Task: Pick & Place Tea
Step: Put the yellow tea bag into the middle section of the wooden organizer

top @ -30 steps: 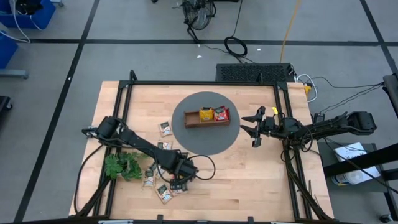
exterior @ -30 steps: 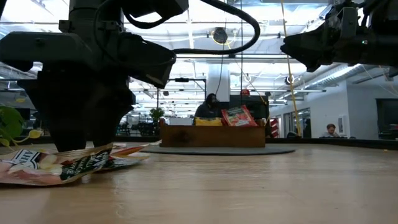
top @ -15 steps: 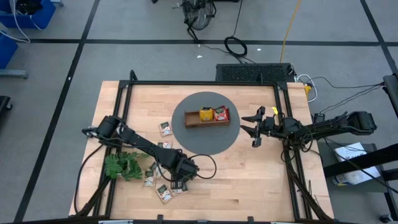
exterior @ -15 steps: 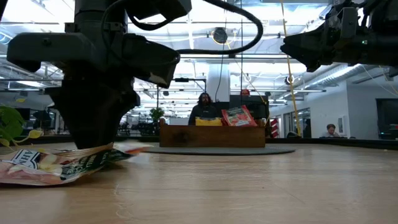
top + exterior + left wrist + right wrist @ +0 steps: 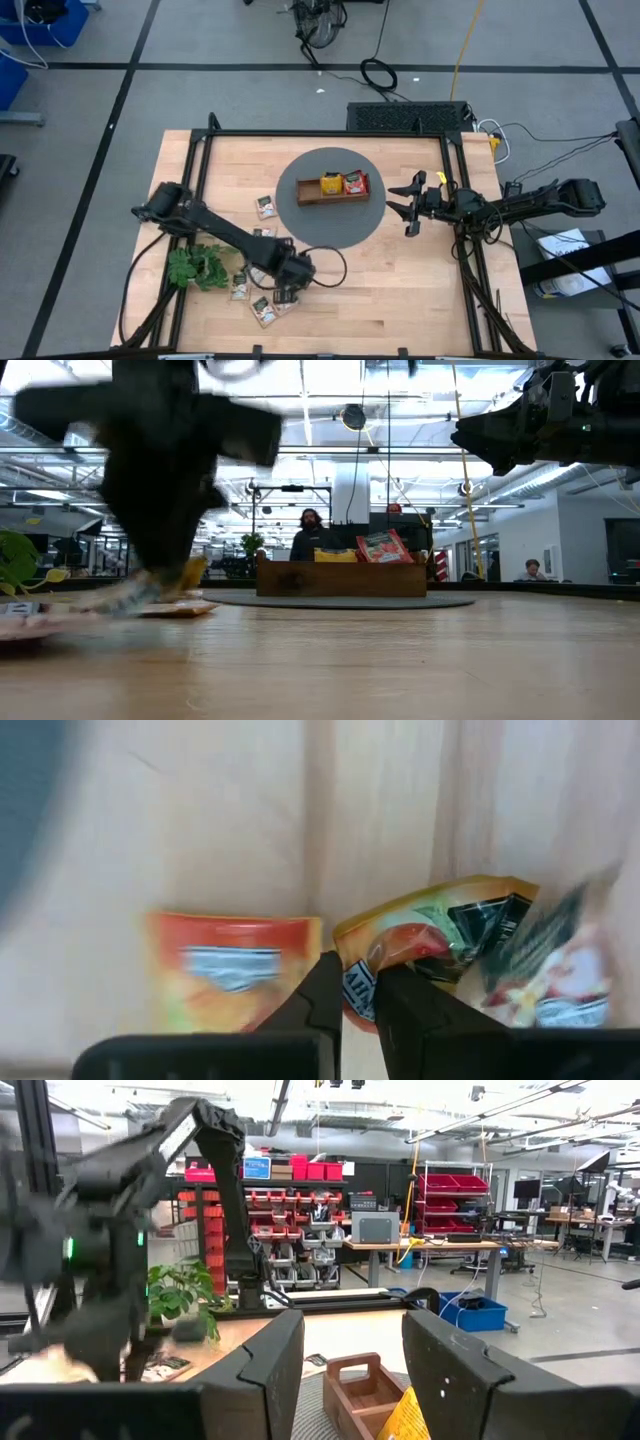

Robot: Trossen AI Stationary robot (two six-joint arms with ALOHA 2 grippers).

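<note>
Left gripper (image 5: 358,995) pinching tea sachet (image 5: 430,940), right gripper (image 5: 404,205) idle

A round mat (image 5: 330,232) lies on the desk (image 5: 420,290) near the middle of its far edge, and a tray (image 5: 312,198) stands on it with two sachets (image 5: 343,183) in its right compartments. Loose sachets (image 5: 265,206) are scattered left of the mat toward the near edge, beside a plant sprig (image 5: 196,267) by the left edge. The left hand (image 5: 285,290) sits over the near sachets, pinching one sachet (image 5: 440,935). The right hand (image 5: 408,207) hangs just right of the mat.
</note>
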